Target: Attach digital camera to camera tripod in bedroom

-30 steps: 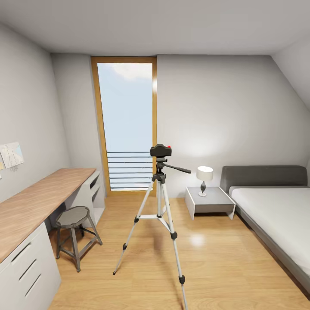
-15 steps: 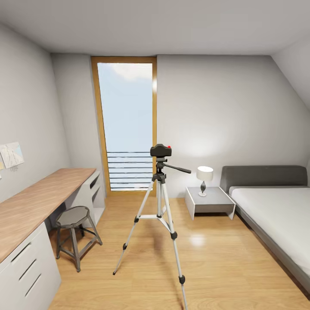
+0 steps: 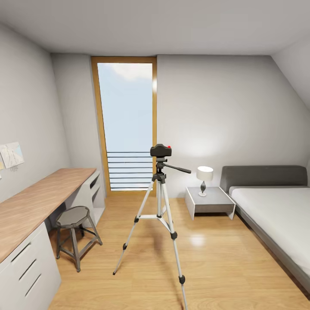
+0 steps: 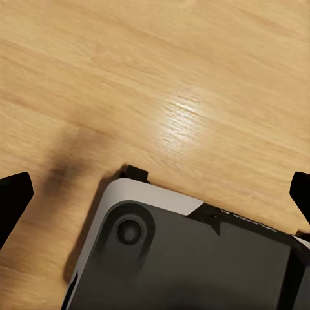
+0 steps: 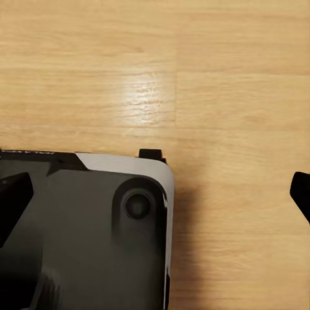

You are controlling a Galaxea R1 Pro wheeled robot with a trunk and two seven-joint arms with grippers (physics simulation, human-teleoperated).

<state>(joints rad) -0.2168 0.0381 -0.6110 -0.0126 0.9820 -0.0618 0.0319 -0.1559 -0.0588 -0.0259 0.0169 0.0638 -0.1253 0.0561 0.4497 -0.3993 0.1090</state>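
1. Bedroom with light wood floor [image 3: 224, 267] and grey walls; tall wood-framed window [image 3: 125, 125] in the far wall.
2. Grey-framed bed with white mattress [image 3: 275, 215] along the right wall; long wooden desk on white drawers [image 3: 34, 206] along the left wall.
3. Silver three-legged camera tripod with black joints [image 3: 160, 215] stands mid-floor, between desk and bed, upright, pan handle pointing right.
4. Low grey metal stool [image 3: 73, 230] just beside the desk; white bedside table [image 3: 210, 201] with a small white lamp [image 3: 204, 178] near the bed head.
5. Small black boxy digital camera with red button [image 3: 160, 150] sits on the tripod head.
6. Left gripper [image 4: 155, 194]: black fingertips spread wide at the frame edges, nothing between them; below, wood floor and the robot's dark grey-and-white base [image 4: 187, 258].
7. Right gripper [image 5: 155, 194]: fingers likewise spread wide, empty, over the same base [image 5: 84, 226].
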